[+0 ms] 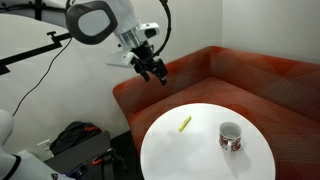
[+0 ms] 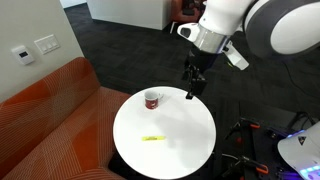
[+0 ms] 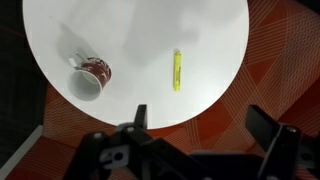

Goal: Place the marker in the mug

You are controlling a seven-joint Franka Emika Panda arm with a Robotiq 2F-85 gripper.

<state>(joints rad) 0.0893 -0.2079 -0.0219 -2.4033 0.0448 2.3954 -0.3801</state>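
A round white table (image 1: 205, 155) is seen in both exterior views, and a red-orange sofa (image 1: 255, 80) is placed around its far side. The marker (image 1: 185, 123) is lying flat on the table top, a thin yellow-green stick, and it is not touched by anything. The mug (image 1: 231, 136) is standing upright on the same table, near the marker but clearly apart from it, with dark red markings on its white side. In the wrist view the marker (image 3: 177, 69) is seen near the middle of the table (image 3: 140, 35), and the mug (image 3: 90, 77) is seen to one side of it, with its opening turned towards the camera. The gripper (image 1: 154, 72) is held in the air, well above the table top and away from both things. In an exterior view the gripper (image 2: 192, 90) is seen over the edge of the table, not far from the mug (image 2: 152, 99). In the wrist view its two fingers (image 3: 140, 115) are spread wide apart and nothing is held between them.
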